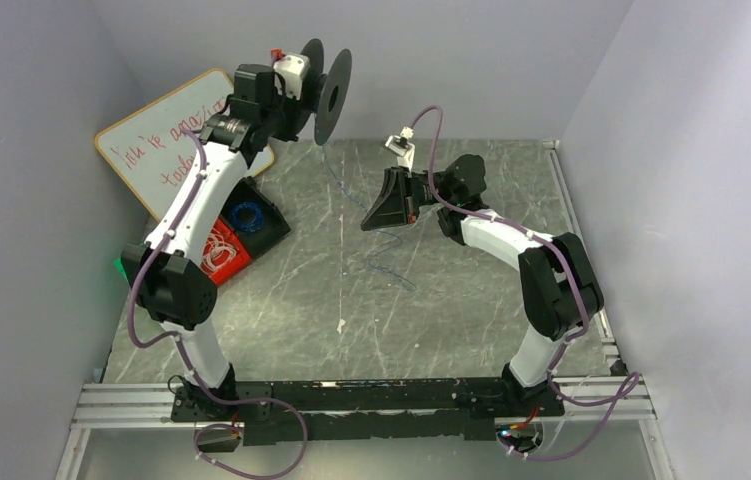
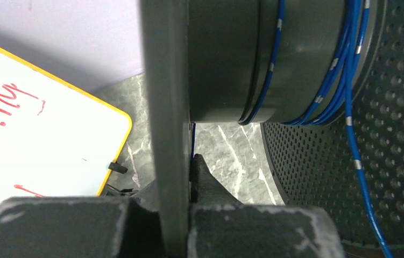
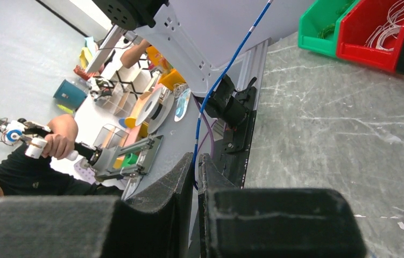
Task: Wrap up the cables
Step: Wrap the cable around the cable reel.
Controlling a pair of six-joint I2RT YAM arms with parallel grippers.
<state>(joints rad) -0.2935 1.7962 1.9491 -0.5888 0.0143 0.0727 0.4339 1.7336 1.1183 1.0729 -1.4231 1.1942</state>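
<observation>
A black spool (image 1: 329,85) is held up at the back of the table. My left gripper (image 1: 303,92) is shut on one of its flanges (image 2: 164,97); the jaws clamp the flange edge-on (image 2: 181,180). Thin blue wire (image 2: 302,80) lies in several turns round the spool's core. A strand of the blue wire (image 1: 335,180) hangs from the spool towards my right gripper (image 1: 375,212), which is shut on it. In the right wrist view the wire (image 3: 226,70) runs up out of the nearly touching fingers (image 3: 195,164). A loose tail (image 1: 391,270) straggles on the table below.
A whiteboard (image 1: 166,140) leans at the back left. Beside the left arm stand a black bin with a blue coil (image 1: 248,215), a red bin of whitish wires (image 1: 216,250) and a green bin (image 1: 119,268). Walls close in on both sides.
</observation>
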